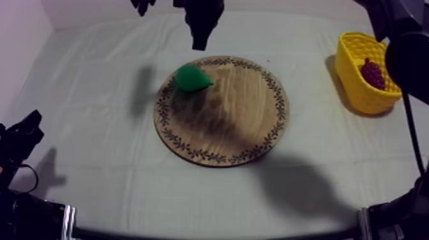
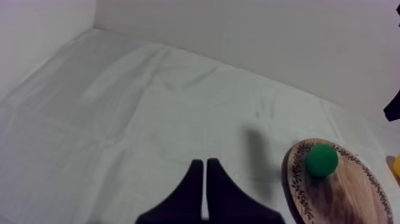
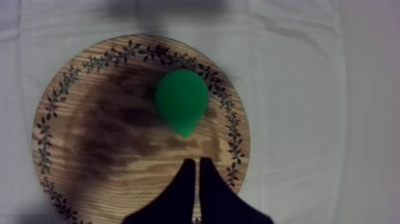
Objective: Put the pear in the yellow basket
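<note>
A green pear (image 1: pixel 193 77) lies on the upper left part of the round wooden board (image 1: pixel 236 121), its tip pointing right. My right gripper (image 1: pixel 200 42) hangs above the board's far rim, just behind the pear, not touching it. In the right wrist view its fingers (image 3: pixel 192 161) lie together as a narrow wedge over the board (image 3: pixel 119 149), with the pear (image 3: pixel 182 107) a short way ahead of the tips. My left gripper (image 1: pixel 25 131) rests low at the left, shut (image 2: pixel 202 162) on nothing, over bare cloth. The yellow basket (image 1: pixel 357 45) stands at the right.
A bunch of dark grapes (image 1: pixel 373 73) lies inside the basket. From the left wrist view the board (image 2: pixel 339 196) with the pear (image 2: pixel 322 160) sits at the lower right, beside wrinkled cloth. The right arm (image 1: pixel 402 45) reaches over the basket's far side.
</note>
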You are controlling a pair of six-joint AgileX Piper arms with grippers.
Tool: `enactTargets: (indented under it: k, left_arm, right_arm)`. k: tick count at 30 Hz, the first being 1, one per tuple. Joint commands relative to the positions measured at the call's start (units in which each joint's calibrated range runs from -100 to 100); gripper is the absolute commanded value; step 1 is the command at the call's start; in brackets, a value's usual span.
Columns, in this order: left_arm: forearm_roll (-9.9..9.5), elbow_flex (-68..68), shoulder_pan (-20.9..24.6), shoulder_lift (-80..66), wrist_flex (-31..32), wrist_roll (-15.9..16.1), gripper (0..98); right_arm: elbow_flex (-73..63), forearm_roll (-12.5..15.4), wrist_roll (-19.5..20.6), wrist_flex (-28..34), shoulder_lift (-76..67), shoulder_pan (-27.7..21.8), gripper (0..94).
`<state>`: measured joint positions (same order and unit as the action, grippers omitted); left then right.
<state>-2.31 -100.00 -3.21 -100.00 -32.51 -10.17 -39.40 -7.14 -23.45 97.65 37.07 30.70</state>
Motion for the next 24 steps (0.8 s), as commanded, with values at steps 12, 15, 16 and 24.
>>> enactTargets:
  k: [12, 15, 16, 24]
  left_arm:
    - [-0.01, 0.0, 0.0, 0.0, 0.0, 0.0, 0.1]
    - [-0.01, 0.0, 0.0, 0.0, 0.0, 0.0, 0.1]
    - [-0.01, 0.0, 0.0, 0.0, 0.0, 0.0, 0.1]
    - [-0.01, 0.0, 0.0, 0.0, 0.0, 0.0, 0.1]
  right_arm:
    - [-0.3, -0.3, -0.9, -0.2, 2.0, 0.0, 76.4]
    - [-0.7, -0.4, -1.6, -0.8, 2.9, 0.0, 77.9]
    - [-0.9, -0.4, -1.6, -1.0, 3.3, 0.1, 78.0]
    - [-2.4, -0.6, -0.6, -1.9, 7.4, 0.1, 74.8]
